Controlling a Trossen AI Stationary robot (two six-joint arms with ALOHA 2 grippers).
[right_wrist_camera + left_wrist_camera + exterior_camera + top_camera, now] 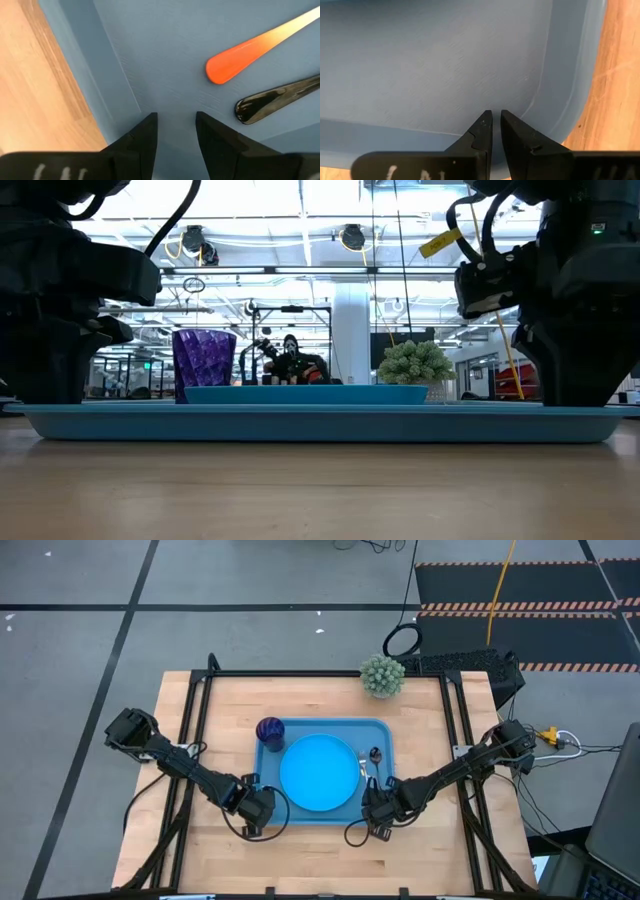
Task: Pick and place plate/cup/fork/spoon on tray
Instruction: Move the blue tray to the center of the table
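As laid: one plate (318, 772), one cup (270, 730)

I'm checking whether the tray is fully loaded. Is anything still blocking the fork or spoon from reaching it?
Nothing visible does. The fork and the spoon already lie inside the tray, beside the plate. The right pincer hovers open over the tray's corner, holding nothing. The left pincer sits nearly closed at the opposite corner.

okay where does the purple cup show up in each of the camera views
High view: the cup stands in the tray's far left corner, beside the plate.
Low view: cup left of centre, upright on the tray.
Left wrist view: not in it.
Right wrist view: not in it.
Shared landmark: the blue tray shows in all four views.
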